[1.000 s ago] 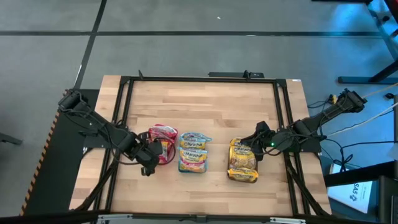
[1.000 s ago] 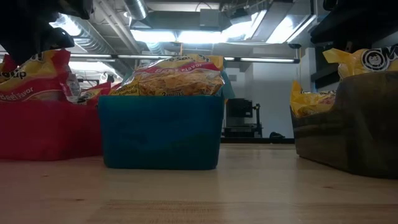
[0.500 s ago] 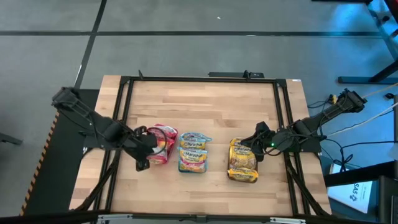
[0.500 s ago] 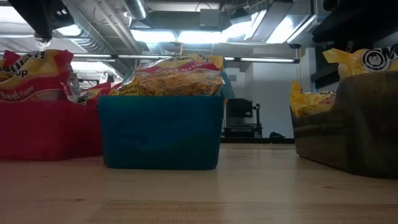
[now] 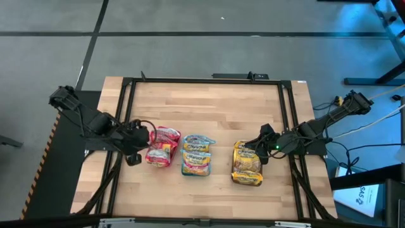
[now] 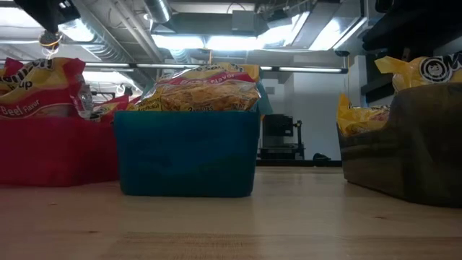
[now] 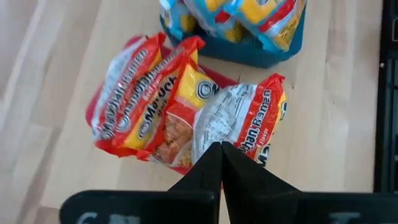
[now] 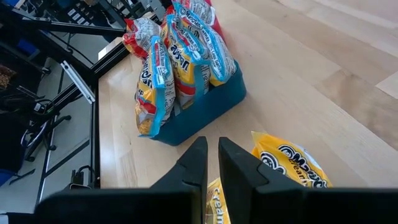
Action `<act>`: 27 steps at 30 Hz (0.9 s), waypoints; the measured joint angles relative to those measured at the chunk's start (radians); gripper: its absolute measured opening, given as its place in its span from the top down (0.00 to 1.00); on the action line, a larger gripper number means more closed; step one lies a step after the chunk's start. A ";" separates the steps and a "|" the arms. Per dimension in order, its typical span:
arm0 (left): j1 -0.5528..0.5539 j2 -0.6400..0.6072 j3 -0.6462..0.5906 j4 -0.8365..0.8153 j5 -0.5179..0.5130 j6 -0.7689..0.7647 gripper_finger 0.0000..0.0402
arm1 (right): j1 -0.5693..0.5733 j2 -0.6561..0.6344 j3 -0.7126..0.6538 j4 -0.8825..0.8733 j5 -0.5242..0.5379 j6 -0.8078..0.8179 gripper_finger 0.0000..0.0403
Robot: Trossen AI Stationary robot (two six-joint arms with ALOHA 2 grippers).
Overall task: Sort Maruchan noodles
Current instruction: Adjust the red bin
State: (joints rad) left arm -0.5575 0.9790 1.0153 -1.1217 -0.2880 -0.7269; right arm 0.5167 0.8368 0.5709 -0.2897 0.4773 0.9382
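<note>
With every packet already binned, the red packets (image 5: 162, 145) lie just beside the left gripper (image 5: 134, 158) (jaws closed, empty), nearer than the right gripper (image 5: 255, 152), whose near-closed jaws hold nothing.

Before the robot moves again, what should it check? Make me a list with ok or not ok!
1. Red packets in the red tray: ok, though one leans out over the edge.
2. Blue-edged packets in the teal tray: ok.
3. Yellow packets in the dark tray: ok.
4. Loose packets left on the table: ok, none seen from above.
5. Left gripper empty: ok, jaws shut on nothing, beside the red tray.
6. Right gripper empty: ok, jaws nearly shut with nothing between them, over the yellow packets.
</note>
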 joint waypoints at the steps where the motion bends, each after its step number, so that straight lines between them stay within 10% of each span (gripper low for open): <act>1: -0.004 -0.012 0.000 0.000 -0.015 0.015 0.99 | 0.000 0.000 0.000 0.000 0.002 0.000 0.90; 12: -0.023 -0.174 -0.100 0.002 -0.377 0.128 0.99 | 0.000 0.000 0.000 0.000 0.028 0.000 0.90; 19: -0.005 -0.305 -0.229 0.113 -0.355 0.108 0.99 | 0.000 0.000 0.000 0.010 -0.117 0.007 0.90; 27: -0.005 -0.343 -0.368 0.264 -0.110 0.055 0.99 | 0.000 0.000 0.000 0.105 -0.009 0.007 0.90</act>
State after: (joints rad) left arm -0.5629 0.6360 0.6469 -0.8573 -0.3984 -0.6721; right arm 0.5165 0.8364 0.5709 -0.1848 0.4686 0.9453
